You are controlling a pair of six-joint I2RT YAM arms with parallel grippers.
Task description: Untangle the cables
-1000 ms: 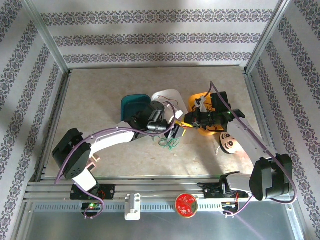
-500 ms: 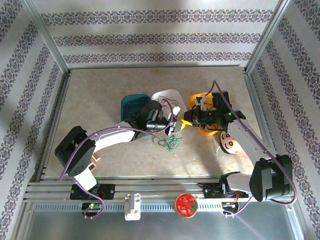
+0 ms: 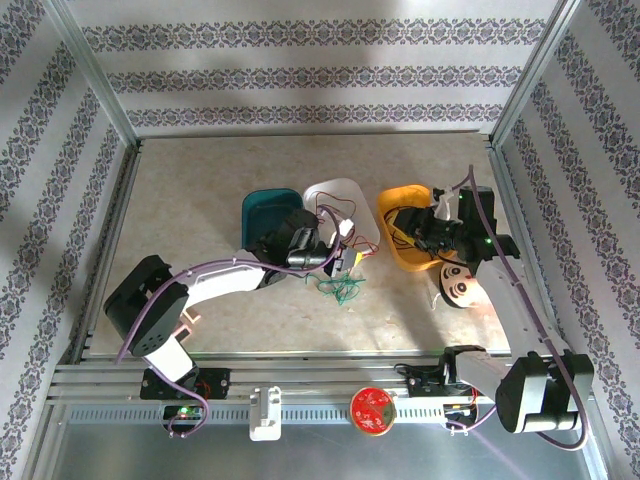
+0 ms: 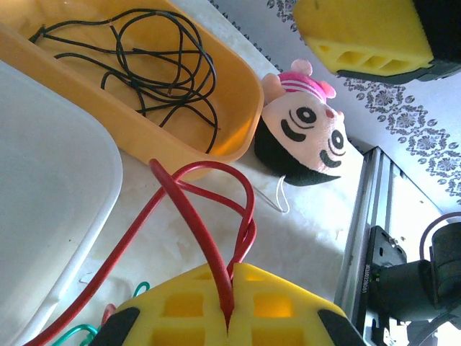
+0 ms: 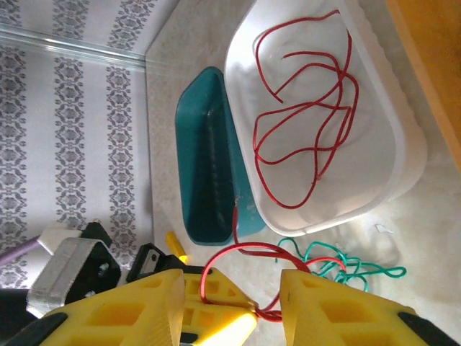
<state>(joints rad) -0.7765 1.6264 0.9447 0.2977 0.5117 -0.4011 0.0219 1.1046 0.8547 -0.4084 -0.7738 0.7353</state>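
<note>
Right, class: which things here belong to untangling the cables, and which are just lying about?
Belong to the job: red cable, pinched in the shut left gripper; green cable; black cable, lying in the orange bin.

Just lying about: plush toy; white bin; teal bin; the orange bin itself.

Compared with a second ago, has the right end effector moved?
Yes. The right end effector drew back to the right, away from the white tub, over the orange tub.

Desk (image 3: 190,190) open far left and at back. Teal bin (image 3: 262,208), white bin (image 3: 338,190), orange bin (image 3: 398,206) block the middle; cables (image 3: 340,290) lie just before them, toy (image 3: 458,287) crowds right.
</note>
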